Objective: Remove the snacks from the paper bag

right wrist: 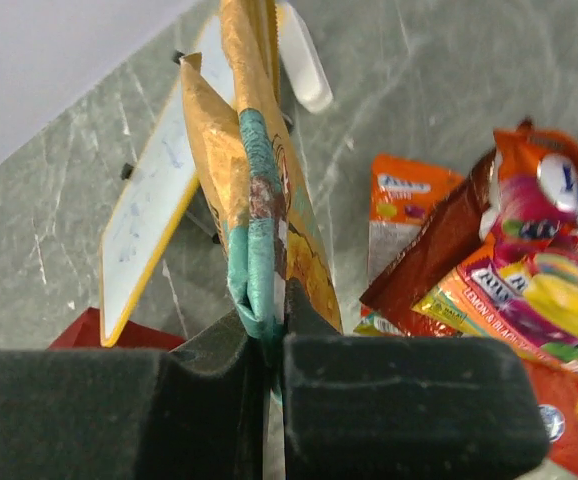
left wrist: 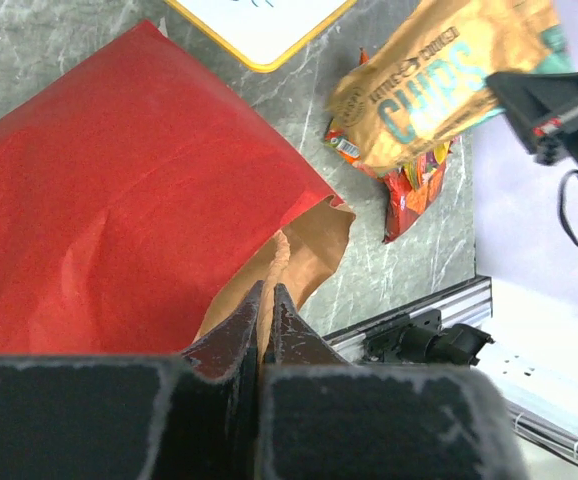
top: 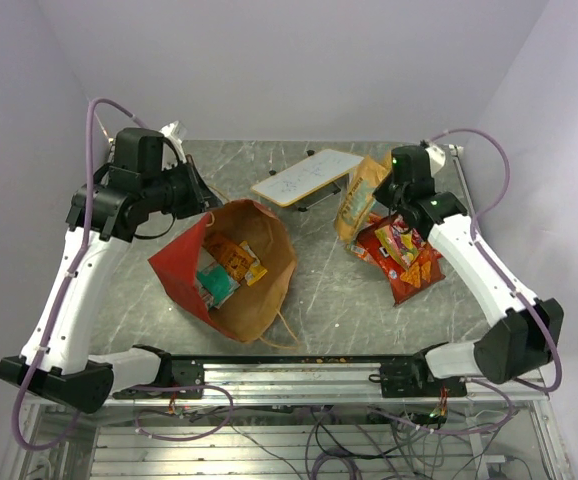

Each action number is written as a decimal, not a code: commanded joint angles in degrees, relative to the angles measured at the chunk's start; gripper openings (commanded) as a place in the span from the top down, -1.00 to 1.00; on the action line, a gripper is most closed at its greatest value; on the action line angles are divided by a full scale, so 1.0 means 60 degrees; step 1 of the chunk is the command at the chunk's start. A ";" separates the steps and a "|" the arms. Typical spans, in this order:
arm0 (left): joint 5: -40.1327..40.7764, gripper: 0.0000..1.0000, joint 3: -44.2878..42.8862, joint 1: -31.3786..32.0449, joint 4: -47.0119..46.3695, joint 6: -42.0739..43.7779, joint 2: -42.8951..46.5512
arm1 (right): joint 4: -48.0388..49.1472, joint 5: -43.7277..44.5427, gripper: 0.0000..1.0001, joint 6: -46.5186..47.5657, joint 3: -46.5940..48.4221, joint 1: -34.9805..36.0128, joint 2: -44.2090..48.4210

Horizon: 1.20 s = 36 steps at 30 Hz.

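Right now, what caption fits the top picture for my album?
Left gripper pinches the paper bag by its handle; right gripper holds a gold chip bag beside snacks lying outside.

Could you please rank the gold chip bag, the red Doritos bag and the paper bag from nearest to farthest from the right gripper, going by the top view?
1. The gold chip bag: clamped in the right gripper itself.
2. The red Doritos bag: lying on the table close by, towards the arm bases.
3. The paper bag: farthest, well across to the left.
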<state>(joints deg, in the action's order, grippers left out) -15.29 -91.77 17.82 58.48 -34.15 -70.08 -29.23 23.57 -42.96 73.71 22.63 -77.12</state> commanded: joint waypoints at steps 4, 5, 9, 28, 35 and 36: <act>-0.0010 0.86 -0.0459 -0.0056 -0.0129 0.0022 -0.0118 | 0.0543 -0.2935 1.00 -0.2390 -0.1408 -0.2063 -0.0622; -0.0077 0.86 -0.0583 -0.0056 -0.0035 0.0061 -0.0213 | 0.0621 -0.3057 1.00 -0.2253 -0.1613 -0.2301 -0.0614; -0.0455 0.86 -0.0003 -0.0061 -0.0629 0.0083 0.0087 | 0.0780 -0.3265 1.00 -0.1420 -0.2313 -0.2997 -0.0615; -0.2083 0.86 0.1543 -0.0056 0.0033 0.0316 0.0978 | 0.0149 -0.4385 -0.18 0.3083 -0.1075 -0.3205 0.0634; -0.1727 0.86 0.1482 -0.0063 0.0263 0.0169 0.1171 | 0.2660 -0.5752 -0.21 0.3960 -0.1443 0.0022 0.1070; -0.1700 0.86 0.1481 -0.0057 0.0285 0.0153 0.1164 | 0.3118 -0.5876 -0.21 0.4191 -0.1608 0.0628 0.1200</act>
<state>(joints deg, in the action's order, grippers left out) -25.26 -82.70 17.74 59.05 -32.64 -63.81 -21.91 -4.97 -23.99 66.02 14.15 -72.12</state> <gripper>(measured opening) 0.075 0.605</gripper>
